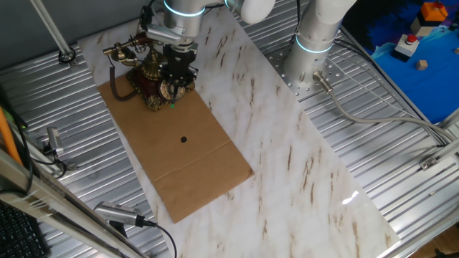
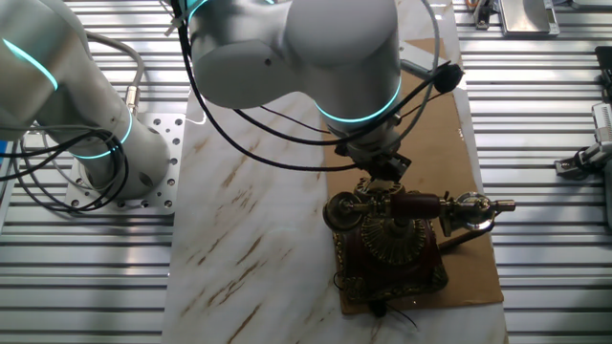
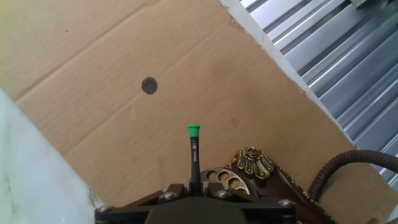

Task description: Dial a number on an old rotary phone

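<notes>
The brown cardboard sheet (image 1: 179, 154) lay on the marble table (image 1: 287, 150), with the old rotary phone (image 2: 387, 244) at its far end. The gripper (image 1: 177, 80) hung directly over the phone's dial, clamped on a thin black green-tipped stick (image 3: 194, 155) pointing past the dial's edge.

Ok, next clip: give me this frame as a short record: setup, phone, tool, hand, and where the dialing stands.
setup: brown cardboard sheet on a marble-look board, metal table around it
phone: ornate rotary phone upright on the cardboard, handset on its cradle
tool: thin black stick with green tip poking out from the hand
hand: hand over the phone, right above the dial; finger state not visible
progress: stick tip shows past the dial edge, over cardboard; cannot tell if it touches anything
other: dark round spot on the cardboard
</notes>
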